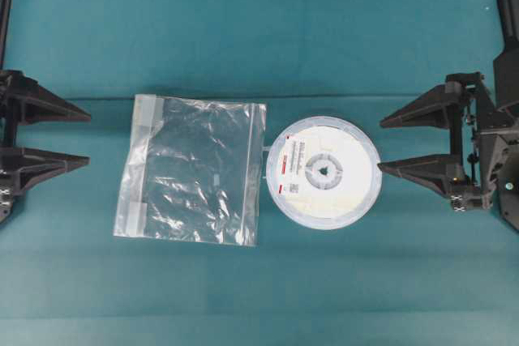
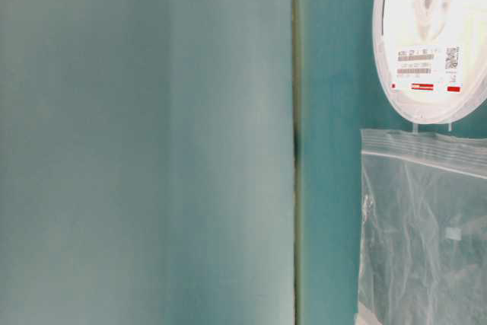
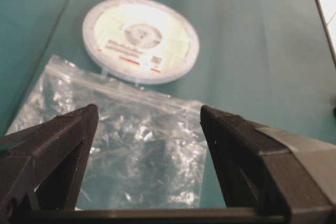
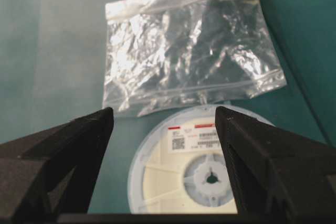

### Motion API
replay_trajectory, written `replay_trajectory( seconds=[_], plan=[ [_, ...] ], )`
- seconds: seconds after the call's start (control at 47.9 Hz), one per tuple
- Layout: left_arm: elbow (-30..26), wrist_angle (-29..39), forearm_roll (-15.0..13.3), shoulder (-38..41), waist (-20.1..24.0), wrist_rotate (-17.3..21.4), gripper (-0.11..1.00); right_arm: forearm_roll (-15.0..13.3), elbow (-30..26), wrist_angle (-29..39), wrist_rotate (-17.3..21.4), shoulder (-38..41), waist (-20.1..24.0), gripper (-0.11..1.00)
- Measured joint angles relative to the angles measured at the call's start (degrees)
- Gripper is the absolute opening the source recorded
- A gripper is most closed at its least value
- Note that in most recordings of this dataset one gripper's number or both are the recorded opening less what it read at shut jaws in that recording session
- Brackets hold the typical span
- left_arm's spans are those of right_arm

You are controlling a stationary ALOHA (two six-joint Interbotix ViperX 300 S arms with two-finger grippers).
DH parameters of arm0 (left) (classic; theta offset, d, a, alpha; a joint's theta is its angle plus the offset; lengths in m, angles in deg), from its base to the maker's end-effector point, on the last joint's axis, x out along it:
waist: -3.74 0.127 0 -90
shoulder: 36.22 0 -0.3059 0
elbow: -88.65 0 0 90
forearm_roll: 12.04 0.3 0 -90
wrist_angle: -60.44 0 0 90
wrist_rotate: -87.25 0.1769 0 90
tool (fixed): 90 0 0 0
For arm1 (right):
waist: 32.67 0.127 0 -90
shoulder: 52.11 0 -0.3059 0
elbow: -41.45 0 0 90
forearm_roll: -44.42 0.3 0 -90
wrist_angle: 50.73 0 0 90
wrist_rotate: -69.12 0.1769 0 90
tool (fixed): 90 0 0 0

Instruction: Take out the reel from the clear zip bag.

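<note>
teal tabletop [image 1: 259,30] fills every view, bare apart from two items at its middle. the left end effector [image 1: 87,137] waits at the left edge with its fingers spread wide and nothing between them, and the right end effector [image 1: 379,145] mirrors it at the right edge, equally apart and holding nothing. just beside the right one lies the reel [image 1: 323,172], flat and label up, fully outside the clear zip bag [image 1: 193,169], which lies limp and flattened to its left, the zip edge just touching the reel's rim. that layout suggests the removal is done and both arms are parked clear. the table-level and right wrist views show the label's red marks sharply; only the overhead shows both arms.
</note>
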Motion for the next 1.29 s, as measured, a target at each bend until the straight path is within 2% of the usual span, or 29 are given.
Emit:
replay_trajectory(
  seconds=[0.292,0.793,1.294],
  plan=[
    [0.0,-0.1,0.0,-0.1,0.1,-0.1,0.86,0.0,-0.1,0.2,0.0,-0.8,0.1,0.86],
    [0.0,0.1,0.0,0.0,0.0,-0.3,0.86,-0.1,0.1,5.6,0.1,-3.9,0.0,0.86],
    [0.0,0.1,0.0,-0.3,0.0,-0.5,0.86,0.0,0.6,5.8,0.1,-5.4,0.0,0.86]
  ],
)
